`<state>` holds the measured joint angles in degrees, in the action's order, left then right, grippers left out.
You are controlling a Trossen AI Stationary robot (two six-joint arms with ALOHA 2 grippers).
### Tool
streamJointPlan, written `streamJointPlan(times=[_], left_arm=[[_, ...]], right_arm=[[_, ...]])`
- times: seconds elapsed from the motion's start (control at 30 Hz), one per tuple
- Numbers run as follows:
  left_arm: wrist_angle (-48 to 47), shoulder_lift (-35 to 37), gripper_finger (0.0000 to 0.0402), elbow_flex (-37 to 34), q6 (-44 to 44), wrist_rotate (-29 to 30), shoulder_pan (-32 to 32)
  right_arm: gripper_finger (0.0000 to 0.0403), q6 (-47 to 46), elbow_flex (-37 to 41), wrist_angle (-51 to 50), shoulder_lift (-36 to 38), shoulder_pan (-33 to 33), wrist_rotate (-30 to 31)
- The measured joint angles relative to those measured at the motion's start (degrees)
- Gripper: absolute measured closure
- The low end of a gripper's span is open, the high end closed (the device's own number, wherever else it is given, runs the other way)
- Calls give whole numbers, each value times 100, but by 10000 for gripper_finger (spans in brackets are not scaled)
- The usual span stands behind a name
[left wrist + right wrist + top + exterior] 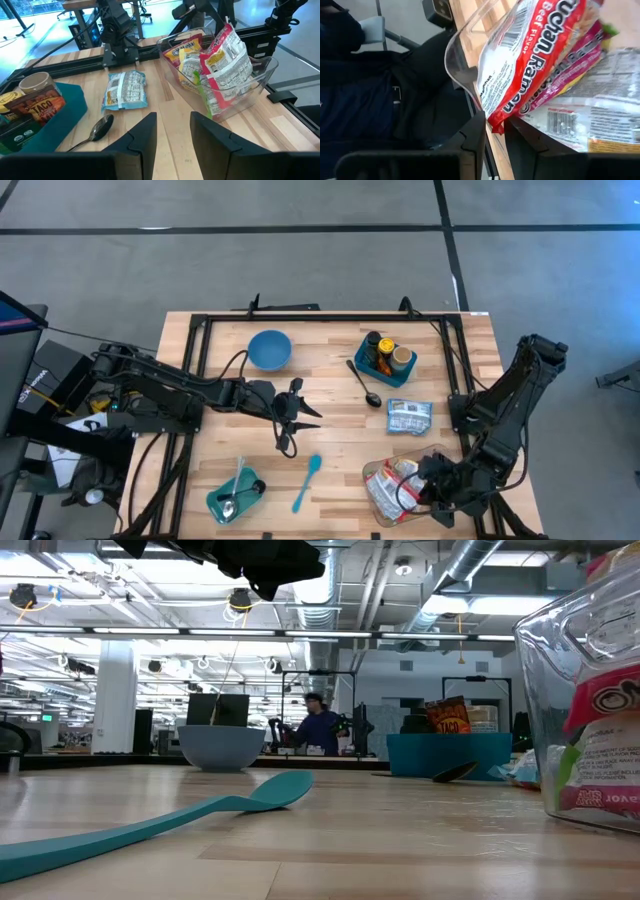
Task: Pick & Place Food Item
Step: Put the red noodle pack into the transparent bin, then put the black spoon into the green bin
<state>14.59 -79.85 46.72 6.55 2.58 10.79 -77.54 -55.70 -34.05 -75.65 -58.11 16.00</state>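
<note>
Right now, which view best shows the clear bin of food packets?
The left wrist view: the clear bin shows whole, its packets upright inside. The high view shows it small, partly under the right gripper. The low view catches only one wall at the edge; the right wrist view only its rim and a few packets close up.

Right hand [492,137] low, left hand [172,131] mid-table, fingers parted.

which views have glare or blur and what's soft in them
Low view: the teal spatula blurs toward the lens, and the clear container at the right edge is soft with bright reflections. Right wrist view: the ramen packet is close and smeared. High view: even light, soft shadows under the arms.
</note>
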Motion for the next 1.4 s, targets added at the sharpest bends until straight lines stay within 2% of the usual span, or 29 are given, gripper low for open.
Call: streamJointPlan(times=[0.2, 0.57, 0.83, 1.1, 1.4], left_arm=[[2, 0, 291, 0, 0, -1, 0], [0, -1, 291, 0, 0, -1, 1], [0, -2, 291, 0, 0, -1, 0], [0, -2, 291, 0, 0, -1, 2], [0, -1, 291, 0, 0, -1, 0]], right_arm=[[337, 12, 0, 77, -238, 0, -229], [337, -102, 0, 123, -243, 0, -287], [337, -352, 0, 121, -241, -4, -567], [337, -429, 0, 99, -241, -218, -564], [337, -951, 0, -834, -238, -243, -542]])
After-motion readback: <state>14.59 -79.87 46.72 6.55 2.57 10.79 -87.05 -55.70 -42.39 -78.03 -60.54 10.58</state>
